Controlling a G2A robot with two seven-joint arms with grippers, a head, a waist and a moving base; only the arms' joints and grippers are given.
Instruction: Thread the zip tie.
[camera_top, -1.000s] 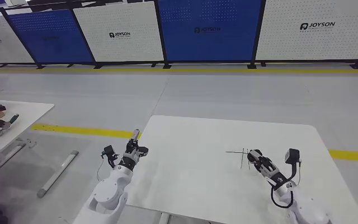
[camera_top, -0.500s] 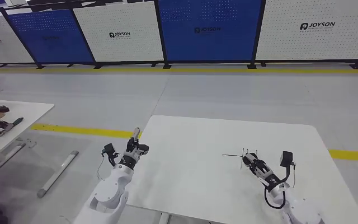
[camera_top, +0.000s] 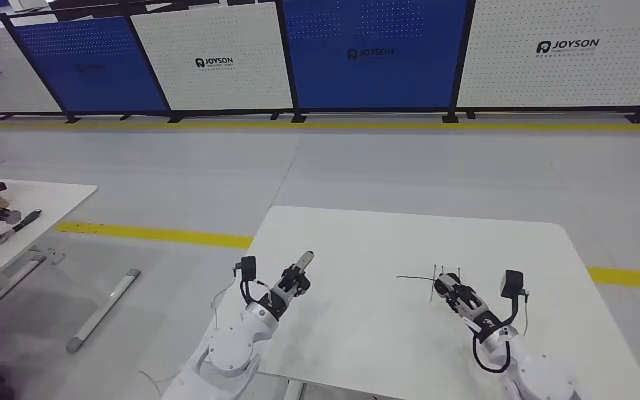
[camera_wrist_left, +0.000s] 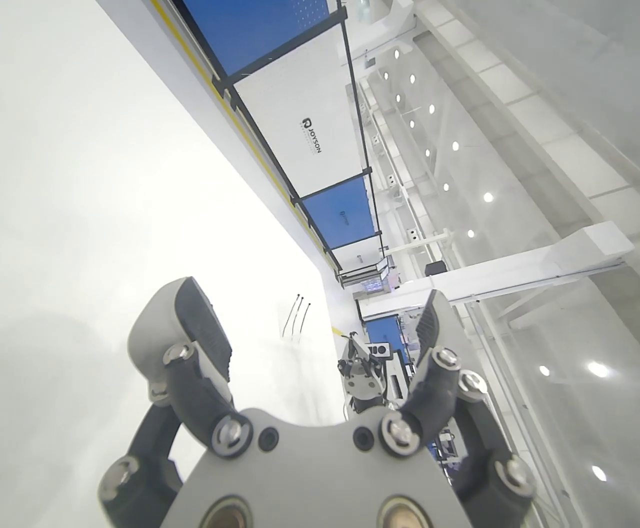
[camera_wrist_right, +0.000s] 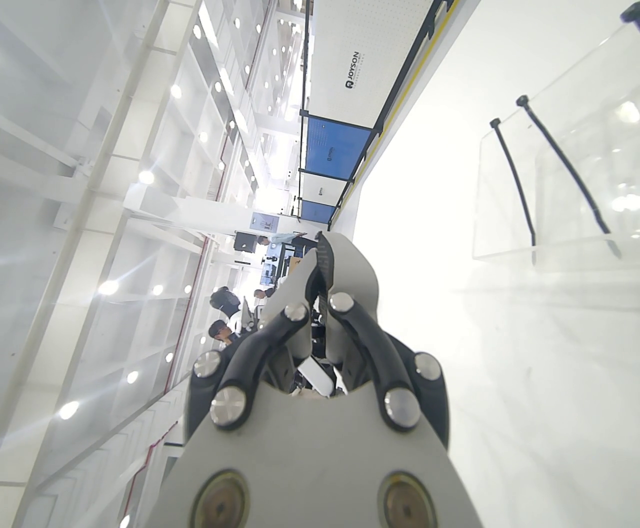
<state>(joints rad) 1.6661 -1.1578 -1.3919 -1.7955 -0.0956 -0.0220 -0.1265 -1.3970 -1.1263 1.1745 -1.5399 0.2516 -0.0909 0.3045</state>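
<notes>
Left claw (camera_top: 303, 260) released, empty, hovers over bench (camera_top: 370, 235), at 9 o'clock from right claw (camera_top: 442, 281). Right claw clenched, apparently pinching zip tie (camera_top: 415, 276) mid-bench, strap jutting toward 9 o'clock. Judgement: light, springy, slick; left should pinch near free tip.

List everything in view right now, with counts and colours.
zip ties: at least three, black, side by side on the table's right part
clear plate: one, transparent, at the zip ties; over or under them, cannot tell
table: one, white, before the robot
second table: one, white, far left across the floor
wall panels: five, blue and white alternating, along the back
floor lines: two, yellow, one by the panels, one behind the table
left tool: one, grey with black pads, open, over the table's left part
right tool: one, grey with black pads, shut, near the zip ties
</notes>
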